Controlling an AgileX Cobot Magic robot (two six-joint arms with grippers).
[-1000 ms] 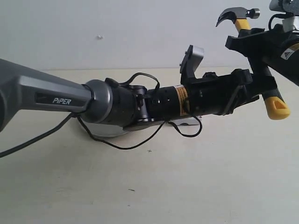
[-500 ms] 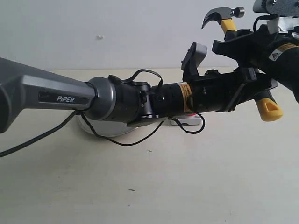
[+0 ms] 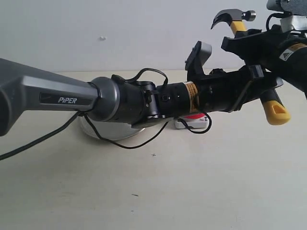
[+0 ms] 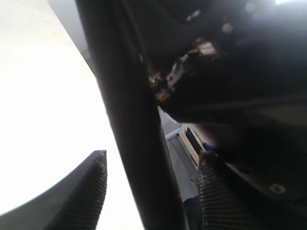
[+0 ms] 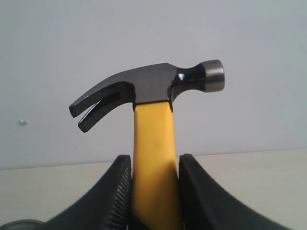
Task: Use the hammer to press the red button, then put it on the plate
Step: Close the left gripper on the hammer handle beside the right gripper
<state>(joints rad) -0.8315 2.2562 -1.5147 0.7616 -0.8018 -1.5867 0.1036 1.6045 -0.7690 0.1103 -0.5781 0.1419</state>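
Note:
The hammer [image 3: 233, 17] is held up in the air at the right, dark head up and yellow looped end [image 3: 276, 112] down. My right gripper [image 3: 249, 42] is shut on its yellow neck just below the head [image 5: 148, 88], with both pads [image 5: 122, 191] against it. My left gripper [image 3: 261, 88] reaches across and straddles the black handle [image 4: 139, 143]; its fingers [image 4: 93, 191] stand open with gaps on both sides. A strip of the red button [image 3: 194, 116] on its light-grey base [image 3: 183, 125] shows under the left arm. The silver plate [image 3: 96, 130] is mostly hidden behind that arm.
The left arm [image 3: 57, 98] spans the scene from the left edge to the hammer, its black cable [image 3: 124, 143] hanging down to the beige table [image 3: 158, 187]. A plain pale wall [image 3: 120, 33] stands behind.
The right gripper has carried the hammer a little to the left. The left arm has shifted slightly with it, uncovering a strip of the red button.

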